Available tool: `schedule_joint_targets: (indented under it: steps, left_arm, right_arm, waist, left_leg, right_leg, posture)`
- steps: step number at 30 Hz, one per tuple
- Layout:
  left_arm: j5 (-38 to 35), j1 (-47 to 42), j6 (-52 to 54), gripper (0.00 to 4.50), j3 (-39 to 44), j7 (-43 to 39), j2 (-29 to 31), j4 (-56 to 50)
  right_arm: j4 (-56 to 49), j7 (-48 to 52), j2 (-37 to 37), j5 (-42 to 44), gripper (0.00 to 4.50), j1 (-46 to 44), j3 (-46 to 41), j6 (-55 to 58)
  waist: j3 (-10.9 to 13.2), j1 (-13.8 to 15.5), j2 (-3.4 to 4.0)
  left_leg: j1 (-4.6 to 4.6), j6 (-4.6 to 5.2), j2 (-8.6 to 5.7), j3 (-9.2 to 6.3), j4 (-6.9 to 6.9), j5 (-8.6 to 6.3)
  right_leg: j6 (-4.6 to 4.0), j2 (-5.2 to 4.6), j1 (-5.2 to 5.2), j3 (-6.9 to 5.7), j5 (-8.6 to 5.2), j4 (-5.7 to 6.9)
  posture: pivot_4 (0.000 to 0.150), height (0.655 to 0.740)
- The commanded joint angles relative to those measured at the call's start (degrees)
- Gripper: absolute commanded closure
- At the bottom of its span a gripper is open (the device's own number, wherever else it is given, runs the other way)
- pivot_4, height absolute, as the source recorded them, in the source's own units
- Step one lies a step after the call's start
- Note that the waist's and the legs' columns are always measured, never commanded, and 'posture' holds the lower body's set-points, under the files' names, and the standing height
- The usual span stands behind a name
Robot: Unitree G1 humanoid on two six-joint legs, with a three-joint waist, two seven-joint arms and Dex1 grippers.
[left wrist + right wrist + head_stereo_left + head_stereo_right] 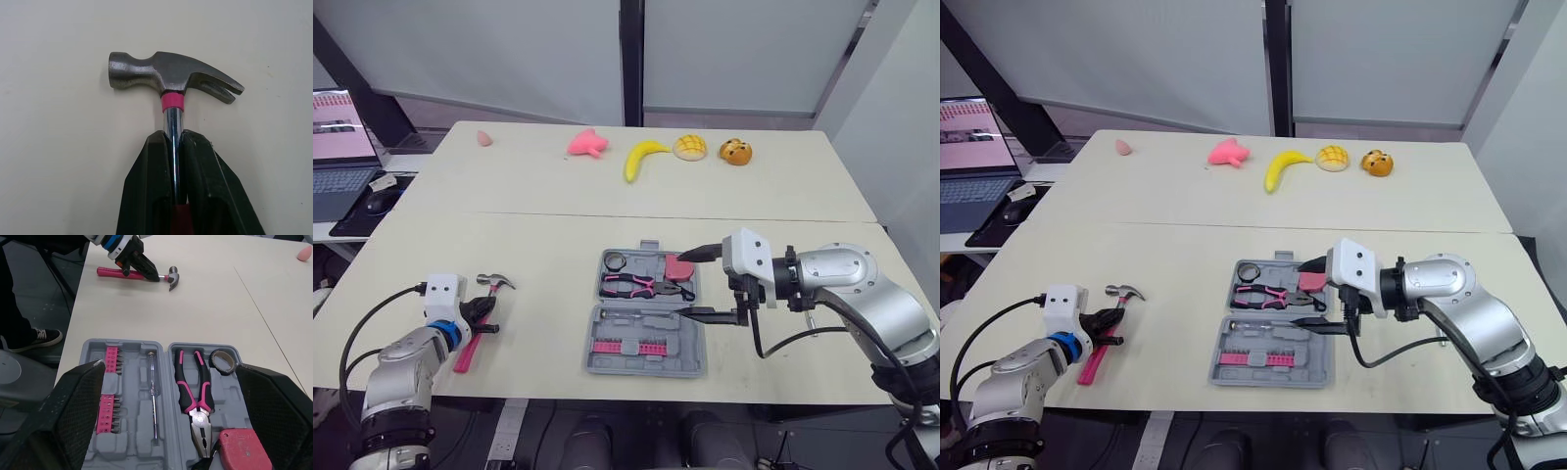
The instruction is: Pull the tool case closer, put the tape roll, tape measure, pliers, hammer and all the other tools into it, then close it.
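Hammer (173, 81) loading looks like the step in hand. The left claw (481, 311) is clenched on its steel shaft just below the head, on the counter (548, 245) at the lower left of the head view, well apart from the open tool case (680, 345) at lower centre. Pliers (193, 391), tape roll (222, 361) and tape measure (244, 450) lie inside. The right claw (703, 283) is spread wide at the case's right edge. Next, I judge, the hammer needs lifting and carrying right to the case.

The hammer (496, 282) lies left of the tool case (691, 345), which holds pliers (641, 286) and tape roll (615, 260).
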Motion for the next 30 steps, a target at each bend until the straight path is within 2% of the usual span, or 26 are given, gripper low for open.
schedule_joint_targets:
  steps: [1,7,12,20,30]
  left_arm:
    - [-1.8,0.4,-3.4,4.4,1.9,-1.4,-0.1,-2.8]
    - [-3.1,1.2,-4.8,4.4,2.4,-4.3,2.1,-7.0]
    - [-1.9,2.8,-6.8,4.4,-1.1,-10.1,4.8,-11.1]
    - [0.3,-0.1,-10.3,4.4,-11.9,-23.4,9.9,-18.5]
    - [6.0,-14.6,-10.2,4.4,-31.1,-38.8,9.5,-20.9]
  right_arm:
    - [-2.8,-0.8,-0.8,0.0,0.0,0.0,-1.5,0.3]
    - [-3.3,-1.5,-1.0,-0.1,0.0,1.0,-1.7,0.3]
    - [-3.3,-2.1,-0.9,-0.3,0.0,1.4,-1.5,0.0]
    - [-5.0,-2.4,-4.0,0.8,0.0,5.5,-4.8,0.9]
    - [-10.2,-4.3,-7.8,2.3,0.0,13.0,-11.0,5.1]
  waist:
    - [0.0,0.0,0.0]
    - [0.0,0.0,-0.07]
    - [0.1,-0.1,-0.07]
    - [0.1,0.3,-0.09]
    - [0.2,0.1,-0.04]
  left_leg:
    - [-0.01,0.0,0.0,0.0,0.0,0.0]
    - [-0.13,0.0,0.0,-0.12,0.01,0.0]
    - [-0.13,0.0,0.0,-0.11,0.0,0.0]
    - [-0.21,0.0,-0.01,-0.12,0.0,0.0]
    - [-0.26,0.0,-0.01,-0.09,0.01,0.0]
  right_leg:
    - [0.0,0.0,0.0,0.0,0.0,0.0]
    - [0.0,0.0,-0.04,-0.11,0.0,-0.05]
    - [0.0,0.01,-0.06,-0.1,0.0,-0.04]
    - [0.0,0.0,-0.06,-0.11,-0.01,-0.11]
    - [0.01,0.04,-0.1,-0.09,-0.01,-0.1]
  posture:
    - [0.15,0.7255]
    - [0.15,0.7255]
    - [0.15,0.7255]
    - [0.15,0.7255]
    - [0.15,0.7255]
